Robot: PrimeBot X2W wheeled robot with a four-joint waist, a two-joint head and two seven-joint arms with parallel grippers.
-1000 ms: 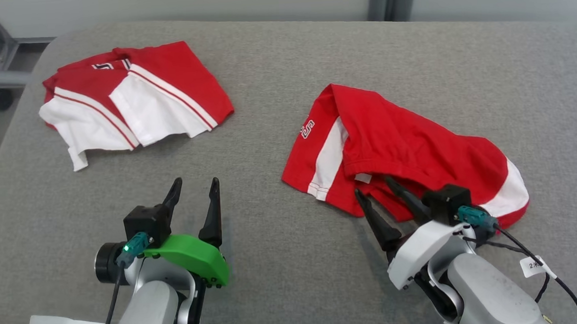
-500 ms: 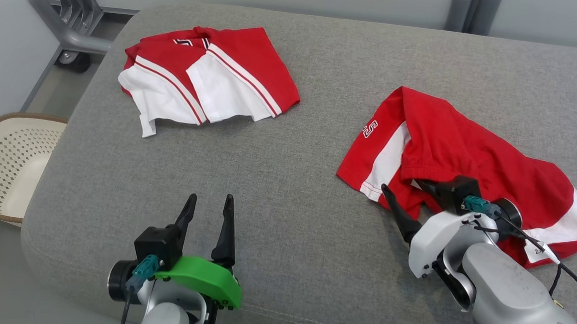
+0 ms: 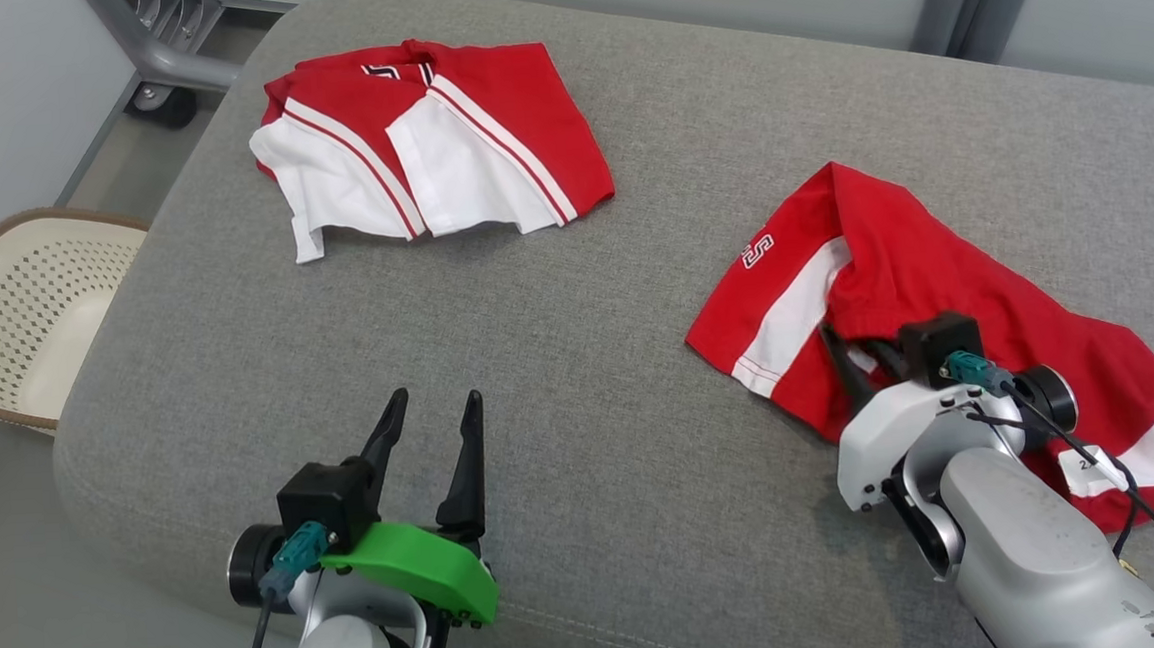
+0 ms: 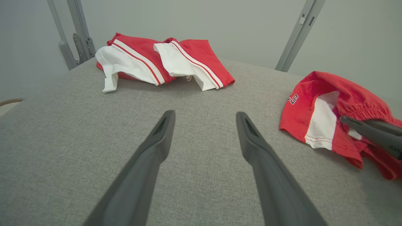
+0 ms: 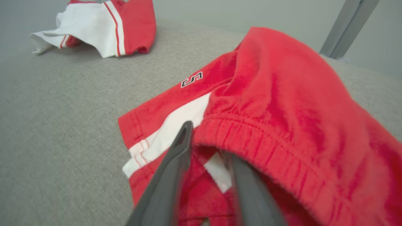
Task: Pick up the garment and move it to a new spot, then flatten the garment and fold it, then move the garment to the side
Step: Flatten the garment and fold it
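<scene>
The garment (image 3: 935,272) is a crumpled pair of red shorts with a white side stripe, lying on the right of the grey cushion (image 3: 575,294). It also shows in the left wrist view (image 4: 317,106) and the right wrist view (image 5: 282,94). My right gripper (image 3: 854,347) is at its near edge, jaws narrowed around the elastic waistband. One finger lies outside the band and the other is tucked under it (image 5: 207,141). Whether the fabric is clamped does not show. My left gripper (image 3: 436,398) stands open over bare cushion (image 4: 204,114).
A second red and white garment (image 3: 426,153) lies folded at the far left of the cushion. A cream perforated basket (image 3: 15,308) stands on the floor past the cushion's left edge. A grey wheeled metal frame (image 3: 149,50) is behind it.
The head camera has swung, shifting the whole picture. My right gripper has pushed further into the garment's waistband and its jaws have narrowed. The left gripper stays open.
</scene>
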